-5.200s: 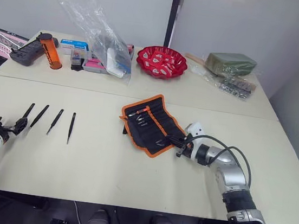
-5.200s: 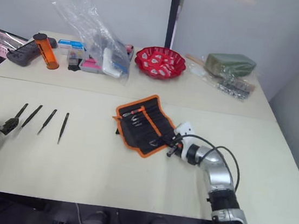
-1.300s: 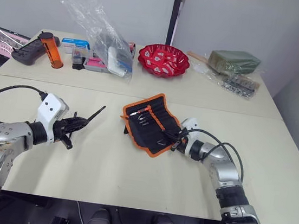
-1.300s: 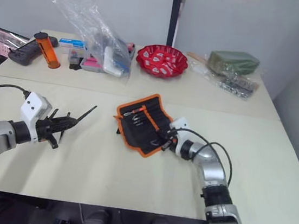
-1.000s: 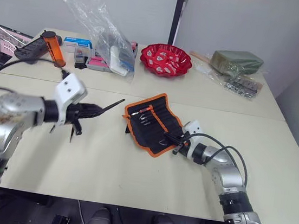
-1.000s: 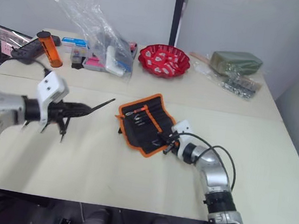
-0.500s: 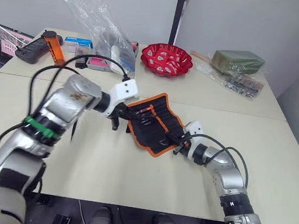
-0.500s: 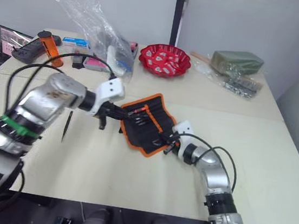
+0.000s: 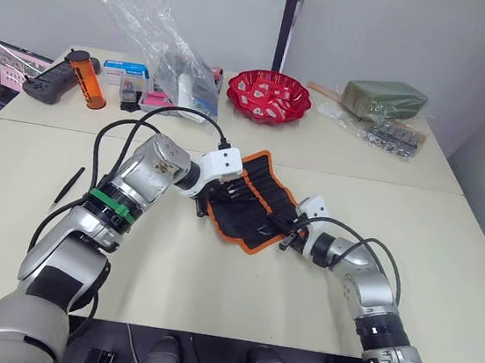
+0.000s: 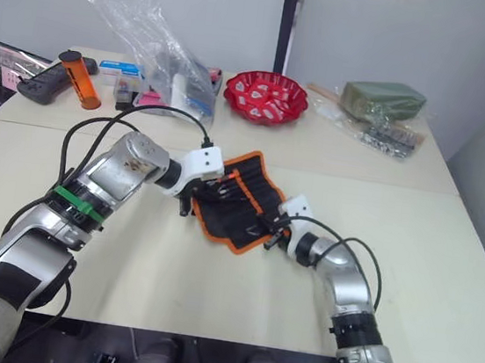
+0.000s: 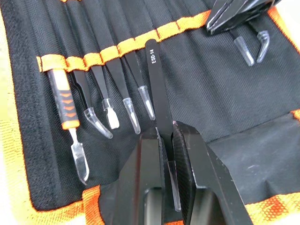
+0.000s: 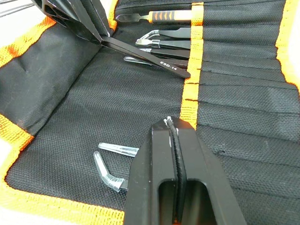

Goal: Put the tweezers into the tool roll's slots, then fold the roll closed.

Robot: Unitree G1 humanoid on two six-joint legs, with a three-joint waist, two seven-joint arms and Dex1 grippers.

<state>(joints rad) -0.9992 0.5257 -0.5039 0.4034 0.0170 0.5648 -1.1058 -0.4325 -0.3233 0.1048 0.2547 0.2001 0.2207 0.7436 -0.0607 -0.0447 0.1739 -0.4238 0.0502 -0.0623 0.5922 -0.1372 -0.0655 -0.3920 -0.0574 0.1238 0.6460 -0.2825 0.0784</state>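
Cream bench [image 9: 213, 275], mid-width: the tool roll [image 9: 252, 209] lies open. Left gripper [image 11: 165, 140] pinches one of the tweezers [image 11: 158, 91], its blunt end touching the orange stripe [image 11: 136, 42]. It should slide straight under the stripe. Right gripper [image 12: 174, 129], fingers closed on nothing, presses the roll's near edge.

Open tool roll with tweezers at the frame's centre

The tool roll [image 9: 253, 205] lies unfolded, black fabric edged in orange, its orange stripe [image 11: 126, 45] holding several tweezers. One black tweezer [image 11: 157, 89], marked ESD-14, points its blunt end at the stripe. Another tweezer [image 9: 66, 187] lies at far left.
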